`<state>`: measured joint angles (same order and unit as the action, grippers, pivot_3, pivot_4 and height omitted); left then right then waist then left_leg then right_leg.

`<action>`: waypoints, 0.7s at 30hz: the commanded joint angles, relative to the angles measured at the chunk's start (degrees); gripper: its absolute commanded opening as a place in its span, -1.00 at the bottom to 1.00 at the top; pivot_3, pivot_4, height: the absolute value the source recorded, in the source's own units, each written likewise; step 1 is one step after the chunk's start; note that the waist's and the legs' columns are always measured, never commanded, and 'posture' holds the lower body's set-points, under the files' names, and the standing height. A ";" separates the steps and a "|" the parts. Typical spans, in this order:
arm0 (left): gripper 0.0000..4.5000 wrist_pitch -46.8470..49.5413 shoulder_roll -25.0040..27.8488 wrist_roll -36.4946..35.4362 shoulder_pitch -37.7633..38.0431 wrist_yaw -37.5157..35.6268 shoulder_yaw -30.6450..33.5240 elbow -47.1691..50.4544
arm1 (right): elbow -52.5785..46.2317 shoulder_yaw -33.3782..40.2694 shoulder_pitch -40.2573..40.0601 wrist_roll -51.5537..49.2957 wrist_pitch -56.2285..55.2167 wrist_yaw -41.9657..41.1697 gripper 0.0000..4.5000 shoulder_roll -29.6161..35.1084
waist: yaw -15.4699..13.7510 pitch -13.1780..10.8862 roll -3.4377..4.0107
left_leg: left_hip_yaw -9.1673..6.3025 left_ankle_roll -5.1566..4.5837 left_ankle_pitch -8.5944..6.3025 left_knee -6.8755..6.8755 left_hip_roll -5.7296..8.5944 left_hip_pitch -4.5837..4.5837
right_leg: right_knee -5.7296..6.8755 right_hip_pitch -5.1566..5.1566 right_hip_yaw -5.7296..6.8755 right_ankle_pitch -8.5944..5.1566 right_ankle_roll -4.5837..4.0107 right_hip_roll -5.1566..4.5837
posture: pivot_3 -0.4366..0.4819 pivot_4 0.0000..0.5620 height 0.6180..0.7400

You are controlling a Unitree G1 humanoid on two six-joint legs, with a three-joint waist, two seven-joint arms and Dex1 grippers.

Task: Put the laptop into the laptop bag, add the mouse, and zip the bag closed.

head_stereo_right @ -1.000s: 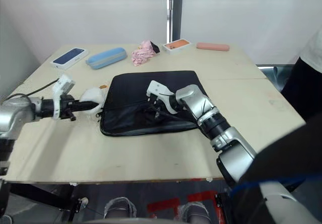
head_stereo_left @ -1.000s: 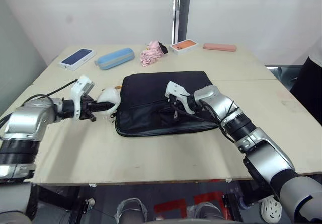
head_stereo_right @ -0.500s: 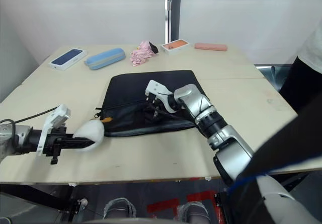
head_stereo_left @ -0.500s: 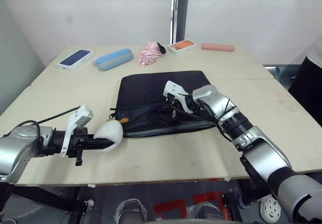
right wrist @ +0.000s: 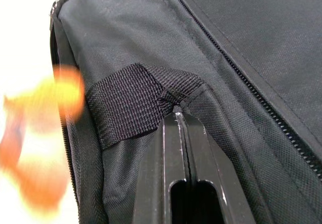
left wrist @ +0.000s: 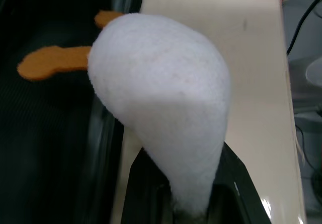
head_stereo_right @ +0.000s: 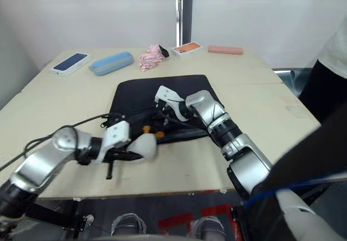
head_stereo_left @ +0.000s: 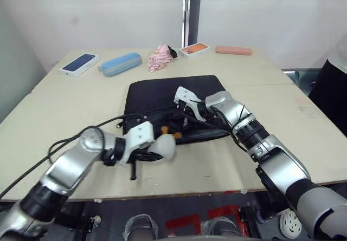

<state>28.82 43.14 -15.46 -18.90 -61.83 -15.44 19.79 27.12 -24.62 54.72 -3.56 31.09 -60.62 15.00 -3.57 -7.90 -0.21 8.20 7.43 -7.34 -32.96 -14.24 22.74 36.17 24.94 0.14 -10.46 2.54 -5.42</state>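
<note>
Laptop bag (head_stereo_left: pixel 172 106) lies flat mid-table (head_stereo_left: pixel 70 100); laptop not visible, presumably inside. Right gripper (right wrist: pixel 176 114): jaws closed on bag fabric at the strap, unchanged. Left gripper (head_stereo_left: pixel 147 155), jaws clamped on a puffy white oval with orange tags (left wrist: pixel 161 90), has swung from the bag's left side to its front opening. Apparently the zipper's charm, being pulled to close the bag.

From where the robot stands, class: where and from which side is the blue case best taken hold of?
Across the narrow middle of the blue case, tool coming down from above. It lies flat and long on the table; the phone box and pink cloth sit off its ends, so its long sides are free.
</note>
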 commanded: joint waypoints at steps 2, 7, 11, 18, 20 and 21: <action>-0.91 -10.24 -4.49 0.95 -5.75 -5.87 -4.57 -3.73 | 1.75 0.47 -0.19 1.59 0.99 0.72 -1.00 0.82 | 0.05 0.02 0.02 | 0.01 0.00 0.01 0.00 0.00 0.00 | 0.00 0.00 -0.01 0.00 0.00 0.01 | -0.05 -0.47 1.00; -0.91 -16.42 -10.52 -2.68 -11.19 -14.27 -6.81 -10.11 | 1.37 0.77 -0.17 1.73 1.36 0.60 -1.00 1.19 | -0.21 0.01 0.03 | 0.05 -0.01 0.01 -0.04 0.02 0.04 | -0.08 0.00 -0.03 0.00 0.00 -0.01 | -0.05 -0.47 1.00; -0.91 -18.82 -15.54 -3.48 -14.92 -19.70 -8.07 -15.19 | 1.18 1.13 -0.12 1.90 1.78 0.61 -1.00 1.15 | -0.34 0.01 0.02 | 0.06 -0.03 0.02 -0.06 0.02 0.06 | -0.07 0.00 -0.03 0.01 -0.01 -0.02 | -0.05 -0.47 1.00; -0.75 -24.54 -19.16 2.60 -18.75 -20.17 -9.73 -25.40 | 0.55 1.49 -0.21 2.05 2.33 0.47 -1.00 1.10 | 0.01 0.00 0.03 | 0.09 -0.03 0.02 0.00 -0.01 0.08 | -0.06 0.10 -0.05 0.01 -0.01 0.01 | -0.05 -0.47 1.00; -0.46 -25.52 -18.90 3.94 -18.77 -20.00 -9.78 -26.72 | 0.35 1.60 -0.25 2.06 2.50 0.43 -1.00 1.07 | 0.03 0.01 0.03 | 0.11 -0.04 0.02 -0.01 0.00 0.07 | -0.06 0.09 -0.07 0.01 -0.01 0.00 | -0.05 -0.47 1.00; -0.26 -25.61 -18.47 4.22 -18.50 -20.26 -9.72 -26.84 | 0.43 1.67 -0.24 2.04 2.55 0.40 -1.00 1.09 | 0.03 0.01 0.03 | 0.10 -0.04 0.02 -0.01 0.00 0.07 | -0.06 0.09 -0.07 0.01 -0.01 0.00 | -0.05 -0.47 1.00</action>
<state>4.42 24.19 -12.44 -37.03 -81.92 -25.01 -6.76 27.11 -23.02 54.75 -2.33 32.88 -60.69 15.96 -3.55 -7.89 -0.17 8.31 7.39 -7.32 -32.97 -14.24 22.80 36.11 25.03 0.08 -10.45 2.52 -5.42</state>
